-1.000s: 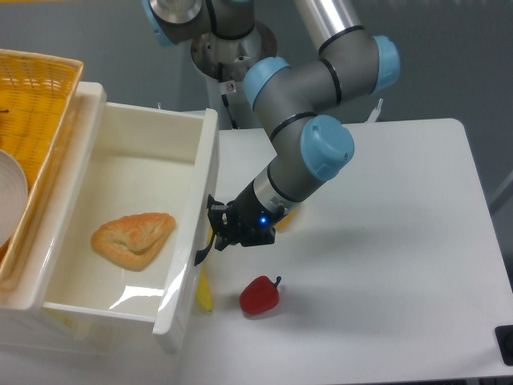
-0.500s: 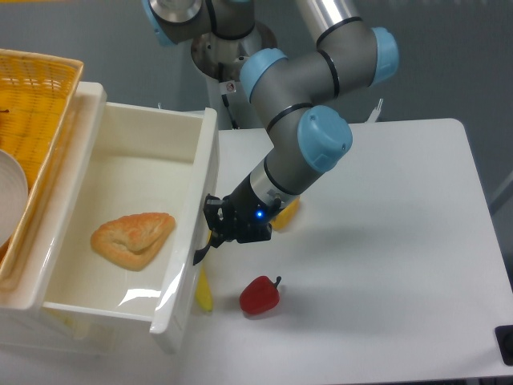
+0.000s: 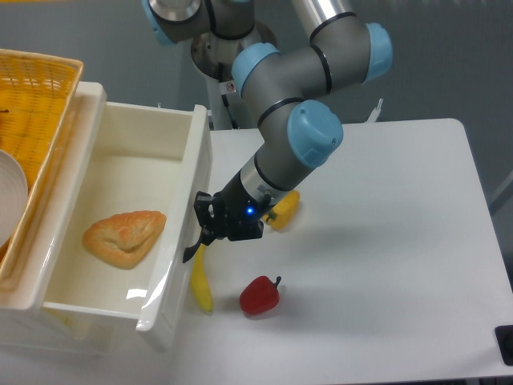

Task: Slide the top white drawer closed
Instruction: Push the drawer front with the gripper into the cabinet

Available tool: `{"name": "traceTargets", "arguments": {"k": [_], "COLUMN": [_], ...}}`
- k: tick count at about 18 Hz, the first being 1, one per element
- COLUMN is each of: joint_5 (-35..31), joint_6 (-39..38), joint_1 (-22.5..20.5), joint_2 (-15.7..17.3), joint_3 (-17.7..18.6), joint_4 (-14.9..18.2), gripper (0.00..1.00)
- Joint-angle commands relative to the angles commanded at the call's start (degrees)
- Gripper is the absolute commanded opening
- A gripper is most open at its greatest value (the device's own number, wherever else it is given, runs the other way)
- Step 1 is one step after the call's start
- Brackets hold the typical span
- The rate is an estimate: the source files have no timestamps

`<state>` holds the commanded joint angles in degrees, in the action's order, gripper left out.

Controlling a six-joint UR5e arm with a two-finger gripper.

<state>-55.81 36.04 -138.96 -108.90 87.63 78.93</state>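
The top white drawer (image 3: 120, 172) stands pulled out on the left, glossy and deep, with a golden pastry (image 3: 123, 237) lying on its floor. Its front panel (image 3: 183, 233) faces right and is plain white. My gripper (image 3: 207, 224) is pressed against that front panel. Its black fingers are shut.
A yellow wicker basket (image 3: 32, 120) with a white dish sits on the cabinet top at far left. On the white table (image 3: 385, 265) lie a red pepper (image 3: 260, 295), a yellow banana (image 3: 200, 281) by the drawer front, and a yellow item (image 3: 282, 210) behind my wrist.
The arm has pushed left, and the drawer front has slid left with it by a few centimetres. The pastry moved left along with the drawer.
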Motion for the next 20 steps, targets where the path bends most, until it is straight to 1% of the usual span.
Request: {"name": "traceTargets", "arguments": {"k": [7, 20], "joint_5": [-0.1, -0.4], "joint_6": [-0.9, -3.2], "joint_1": [1.5, 5.5], "joint_2": [0.0, 0.4], "joint_3": [0.1, 0.0], "joint_4": [0.0, -0.3], "gripper": [0.00, 0.00]}}
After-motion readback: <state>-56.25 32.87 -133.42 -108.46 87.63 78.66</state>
